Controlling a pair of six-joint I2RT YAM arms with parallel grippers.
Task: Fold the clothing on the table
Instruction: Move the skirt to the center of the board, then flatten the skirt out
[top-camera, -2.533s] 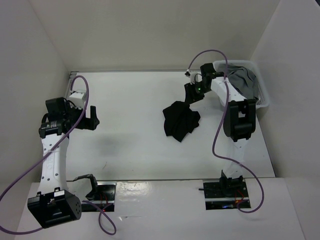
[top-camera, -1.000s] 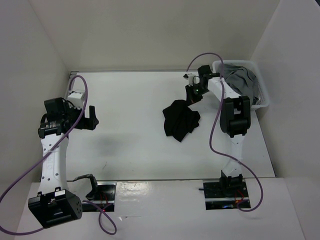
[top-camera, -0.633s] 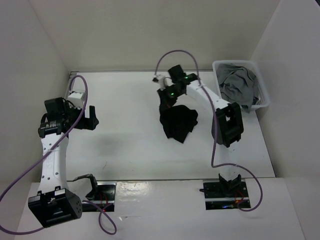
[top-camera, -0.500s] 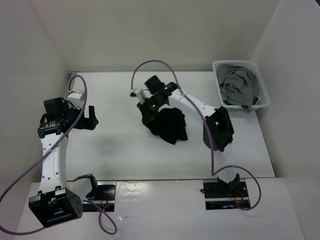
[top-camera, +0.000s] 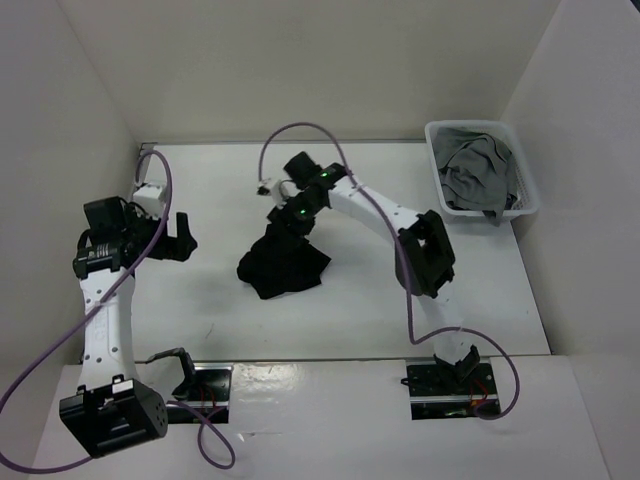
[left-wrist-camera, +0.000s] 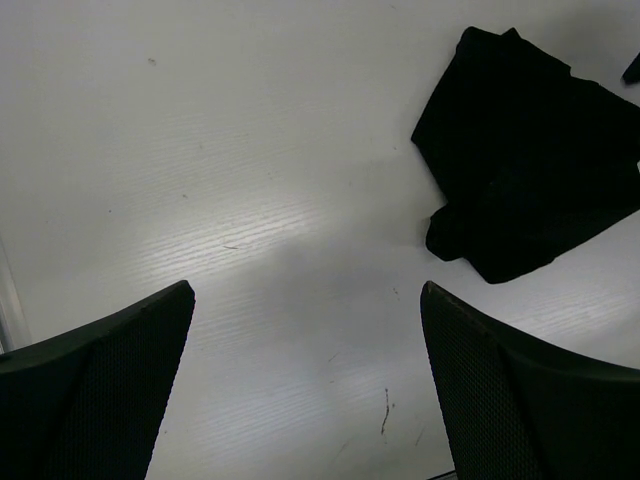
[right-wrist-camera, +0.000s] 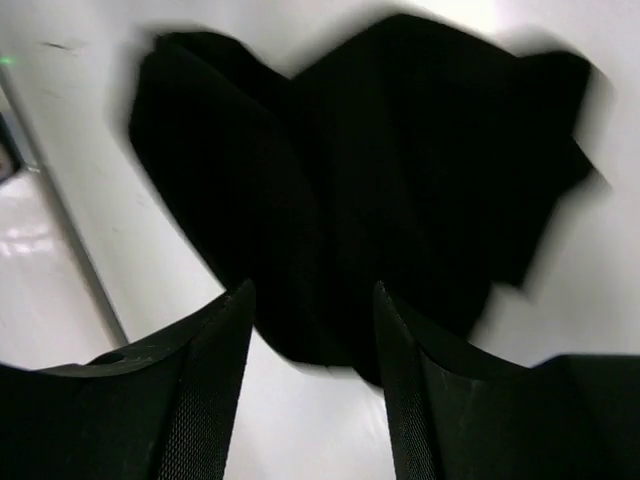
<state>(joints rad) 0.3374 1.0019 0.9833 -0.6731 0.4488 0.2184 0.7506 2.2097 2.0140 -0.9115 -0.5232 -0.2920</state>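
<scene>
The black clothing (top-camera: 283, 265) lies crumpled in a heap on the white table (top-camera: 350, 320), left of the middle. My right gripper (top-camera: 291, 217) hovers over the heap. In the right wrist view its jaws stand apart with part of the clothing between them, and the rest (right-wrist-camera: 380, 170) lies just past the tips of the right gripper (right-wrist-camera: 312, 290). My left gripper (top-camera: 181, 236) is at the left side, wide open and holding nothing. The left wrist view has the left gripper (left-wrist-camera: 307, 290) over bare table, with the clothing (left-wrist-camera: 530, 170) ahead to the right.
A white basket (top-camera: 527, 205) with a grey garment (top-camera: 475, 175) stands at the back right corner. White walls close in the table on three sides. The small white box (top-camera: 152, 192) at the back left is the left arm's wrist camera.
The right arm swung left from beside the basket, dragging the clothing across to left of the middle. Its jaws then opened and the clothing dropped in a heap. The left arm stayed put.
</scene>
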